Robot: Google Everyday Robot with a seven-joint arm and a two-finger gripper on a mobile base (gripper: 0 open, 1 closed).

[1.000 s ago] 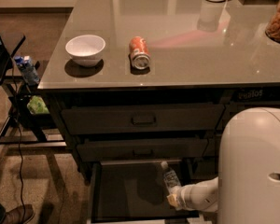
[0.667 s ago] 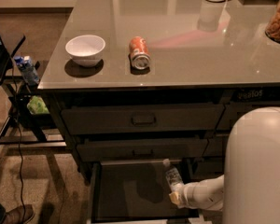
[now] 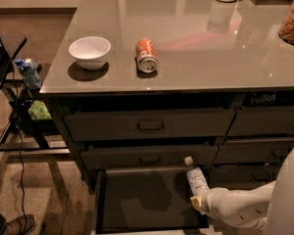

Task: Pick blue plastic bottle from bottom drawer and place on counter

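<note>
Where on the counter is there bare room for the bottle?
Widest: the front stretch of the counter right of the can, short of the jar. Bowl and can crowd the left. The gripper grips the bottle over the drawer.

Low on the near right, a pale arm (image 3: 245,207) reaches in from the right. Its gripper (image 3: 202,203) clasps the base of the blue plastic bottle (image 3: 196,179), which tilts cap-up over the right end of the open bottom drawer (image 3: 137,199). Up on the counter (image 3: 196,58), a white bowl (image 3: 89,52) sits toward the left, with an orange can (image 3: 146,56) lying on its side nearby to its right, not touching it.
</note>
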